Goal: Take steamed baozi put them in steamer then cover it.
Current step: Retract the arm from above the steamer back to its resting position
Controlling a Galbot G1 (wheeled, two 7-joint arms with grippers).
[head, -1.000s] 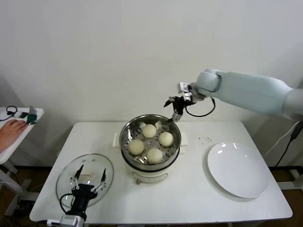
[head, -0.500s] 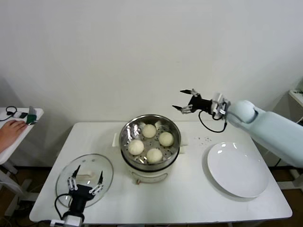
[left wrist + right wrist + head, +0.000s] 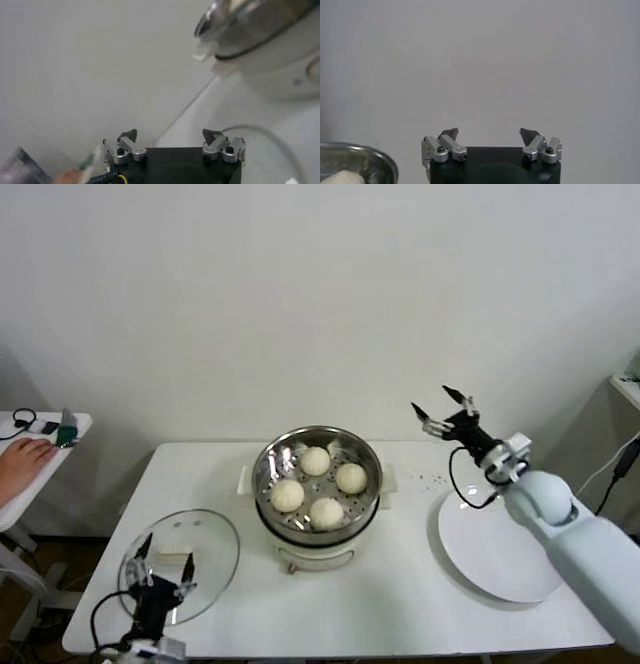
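Several cream-white baozi (image 3: 317,483) sit on the perforated tray inside the shiny steel steamer (image 3: 268,459) at the table's middle. The clear glass cover (image 3: 205,539) lies flat on the table at the front left. My left gripper (image 3: 160,561) is open and empty, well above the cover; its wrist view shows the steamer's side (image 3: 260,35) and the cover's rim (image 3: 280,145). My right gripper (image 3: 443,410) is open and empty, raised in the air right of the steamer, above the plate's far edge. Its wrist view shows the steamer's rim (image 3: 370,152) with one baozi (image 3: 345,177).
A flat white plate (image 3: 505,544) lies at the right of the white table (image 3: 400,604). A small side table (image 3: 40,429) with a hand and small items stands at the far left. A wall rises behind the table.
My right gripper has pulled back from the steamer's far rim, swinging right and away to above the plate. My left gripper has kept about the same height above the cover.
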